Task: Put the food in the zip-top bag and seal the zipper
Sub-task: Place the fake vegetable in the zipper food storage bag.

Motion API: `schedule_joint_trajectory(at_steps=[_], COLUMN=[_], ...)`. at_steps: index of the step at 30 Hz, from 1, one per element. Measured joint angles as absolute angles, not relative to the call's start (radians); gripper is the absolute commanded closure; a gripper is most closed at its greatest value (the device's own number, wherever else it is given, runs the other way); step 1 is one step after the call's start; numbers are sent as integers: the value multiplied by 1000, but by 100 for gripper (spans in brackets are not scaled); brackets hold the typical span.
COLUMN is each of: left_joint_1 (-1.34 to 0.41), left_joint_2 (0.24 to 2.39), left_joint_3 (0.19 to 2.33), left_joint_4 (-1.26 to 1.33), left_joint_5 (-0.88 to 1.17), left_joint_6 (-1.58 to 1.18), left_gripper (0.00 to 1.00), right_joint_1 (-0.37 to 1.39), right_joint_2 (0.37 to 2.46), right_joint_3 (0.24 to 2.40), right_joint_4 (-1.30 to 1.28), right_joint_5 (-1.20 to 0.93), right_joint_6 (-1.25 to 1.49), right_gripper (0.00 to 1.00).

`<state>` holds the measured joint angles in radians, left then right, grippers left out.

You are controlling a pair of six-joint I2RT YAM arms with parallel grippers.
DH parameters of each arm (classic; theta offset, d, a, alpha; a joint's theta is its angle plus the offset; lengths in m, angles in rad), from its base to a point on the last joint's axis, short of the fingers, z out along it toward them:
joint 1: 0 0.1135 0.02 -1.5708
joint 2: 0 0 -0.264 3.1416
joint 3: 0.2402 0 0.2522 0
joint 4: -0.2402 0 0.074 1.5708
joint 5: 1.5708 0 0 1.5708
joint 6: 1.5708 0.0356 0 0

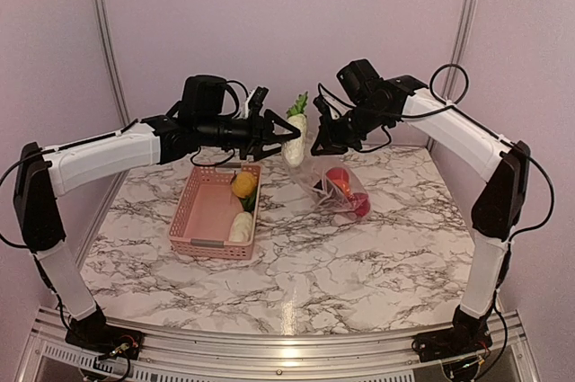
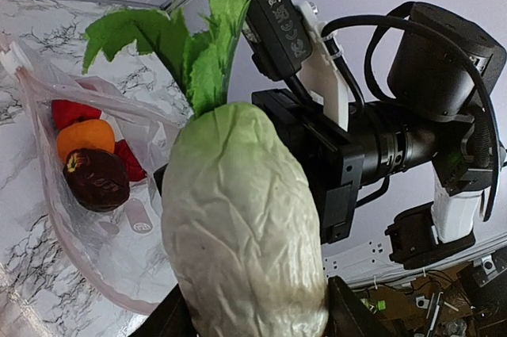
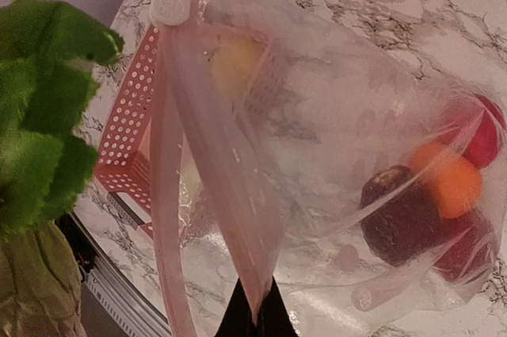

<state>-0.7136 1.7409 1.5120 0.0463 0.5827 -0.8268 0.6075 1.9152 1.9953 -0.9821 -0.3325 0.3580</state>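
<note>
Left jaws half-open around the white cabbage (image 2: 238, 218), right jaws tight on the zip-top bag (image 3: 341, 115) at its zipper (image 3: 226, 194)

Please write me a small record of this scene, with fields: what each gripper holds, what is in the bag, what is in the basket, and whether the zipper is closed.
left gripper: gripping white cabbage, held in the air near the bag's mouth
right gripper: shut on the rim of the zip-top bag, holding it up
in bag: red piece, orange piece, dark purple piece
in pink basket: yellow piece, white piece
zipper: not sealed, mouth open
</note>
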Motion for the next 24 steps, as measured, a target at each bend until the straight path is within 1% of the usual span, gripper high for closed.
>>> schedule_joint_trajectory(at_steps=[11,17,20,24], left_joint_1=[-713,-712,-708,-704], left_joint_2=[1747,1795,1826,1897], left_joint_3=[1479,1477,1494,1617], left_joint_4=[-13,-37,-81,-184], left_joint_5=[735,776,769,707], left_joint_6=[-908,-978,-999,-1003], left_gripper=[70,72,71,65], right_joint_1=[606,602,602,602], right_joint_2=[1926,1926,1926,1926], right_joint_3=[2013,2013,2013,2013], right_joint_4=[-994,-997,-999,-1003], right_joint_5=[-333,-333,-333,-334], right_joint_6=[358,358,355,354], right_gripper=[100,100,100,100])
